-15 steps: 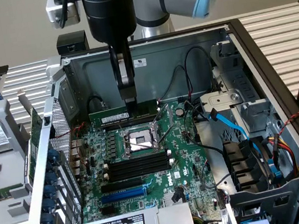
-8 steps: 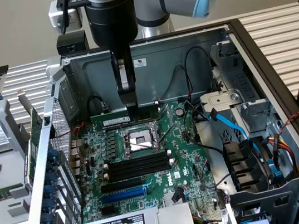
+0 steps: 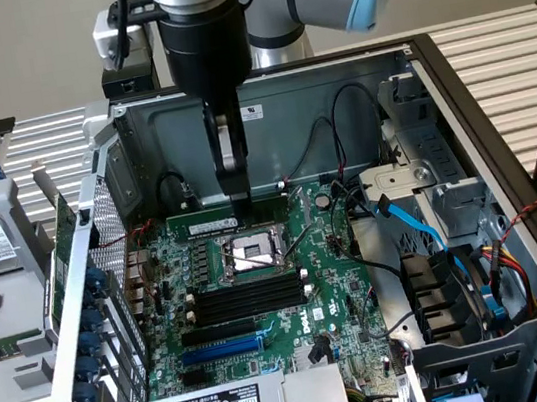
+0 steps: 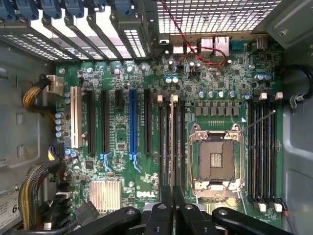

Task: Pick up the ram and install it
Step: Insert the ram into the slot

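Exterior view: the arm's end effector (image 3: 238, 197) hangs inside an open computer case (image 3: 453, 82). It is clenched on the ram (image 3: 195, 216), a thin green stick held level above the motherboard (image 3: 331, 283), and the black memory slots (image 3: 248, 297) beside the CPU socket (image 3: 254, 252) look empty. Wrist view: the ram (image 4: 174, 147) appears edge-on, running out from the closed fingers (image 4: 165, 215) in line with those slots. So the pickup looks done, and the stick is not yet seated.
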You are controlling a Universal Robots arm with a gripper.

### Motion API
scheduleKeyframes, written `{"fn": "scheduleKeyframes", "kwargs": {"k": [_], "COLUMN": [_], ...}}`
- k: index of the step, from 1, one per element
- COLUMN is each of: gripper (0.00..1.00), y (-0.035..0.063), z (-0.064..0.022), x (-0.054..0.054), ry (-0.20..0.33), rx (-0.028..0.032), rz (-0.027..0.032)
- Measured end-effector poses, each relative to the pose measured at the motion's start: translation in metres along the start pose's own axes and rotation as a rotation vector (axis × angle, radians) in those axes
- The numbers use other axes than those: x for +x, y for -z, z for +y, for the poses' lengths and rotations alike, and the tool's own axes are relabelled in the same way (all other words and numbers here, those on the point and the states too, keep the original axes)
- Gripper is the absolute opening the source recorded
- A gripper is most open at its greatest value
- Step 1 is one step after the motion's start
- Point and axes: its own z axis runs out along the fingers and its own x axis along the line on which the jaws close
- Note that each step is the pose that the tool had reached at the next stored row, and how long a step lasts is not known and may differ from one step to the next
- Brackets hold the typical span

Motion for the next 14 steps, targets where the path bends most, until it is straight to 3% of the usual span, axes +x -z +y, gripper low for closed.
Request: {"fn": "scheduleKeyframes", "kwargs": {"k": [4, 10, 14], "gripper": [0.13, 0.13, 0.13], "y": [-0.0044, -0.0149, -0.0162], "z": [0.0, 0.0002, 0.0001], "x": [0.0, 0.001, 0.001], "ry": [0.0, -0.001, -0.001], "rx": [0.0004, 0.0012, 0.0013], "rz": [-0.0186, -0.0206, -0.0251]}}
